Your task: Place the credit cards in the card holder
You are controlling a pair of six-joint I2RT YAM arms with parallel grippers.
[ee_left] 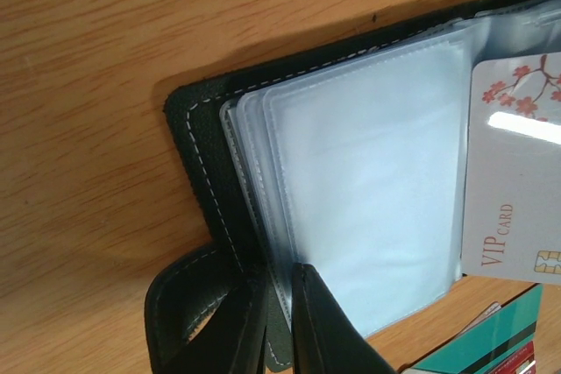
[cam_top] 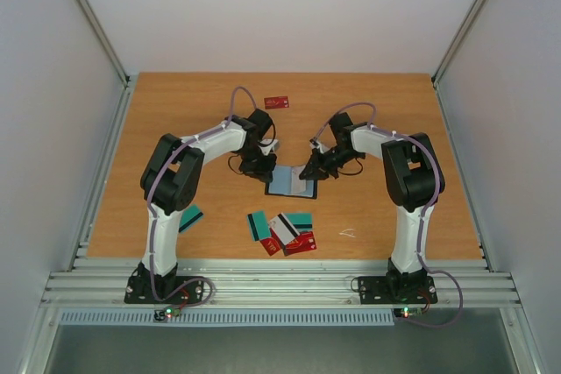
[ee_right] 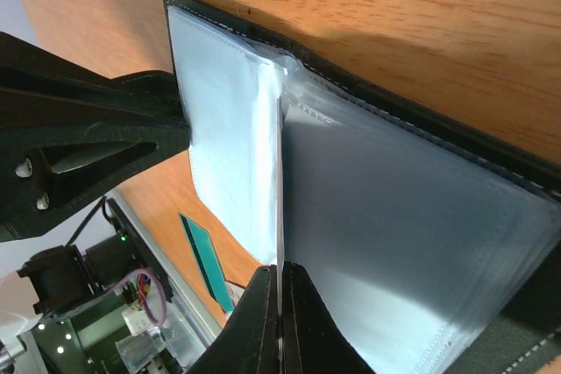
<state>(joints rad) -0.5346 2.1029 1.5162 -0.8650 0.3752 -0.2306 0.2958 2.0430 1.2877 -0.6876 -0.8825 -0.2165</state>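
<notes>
You are working over a wooden table (cam_top: 394, 111), with both arms bent inward so that their wrists meet near its middle. Between them lies the card holder (cam_top: 282, 181), spread open on the wood, black stitched cover underneath and pale bluish clear sleeves facing up. Your left gripper (ee_left: 279, 285) sits at the holder's left half with its fingers nearly together, clamped on the edge of the sleeves beside the clasp tab (ee_left: 180, 304). Your right gripper (ee_right: 280, 276) comes in from the other side, its fingers pressed shut on a white card (ee_left: 513, 172). That card bears red blossoms, a gold chip and the words VIP CARD. It stands on edge over the holder's fold, among the sleeves; you cannot tell whether its far edge has entered a pocket. The other credit cards lie flat on the table. A loose cluster sits near the front edge, between the two arm bases: a teal striped card (cam_top: 258, 225), a second teal card (cam_top: 301, 219), a pale card (cam_top: 282, 232) between them, and a red front card (cam_top: 300, 245). They touch or overlap. A lone teal card (cam_top: 190, 219) lies partly under your left arm, and a red far card (cam_top: 277, 102) sits well apart, beyond the holder. A small pale scrap (cam_top: 348, 233) lies just right of the cluster; it is too small to identify.
</notes>
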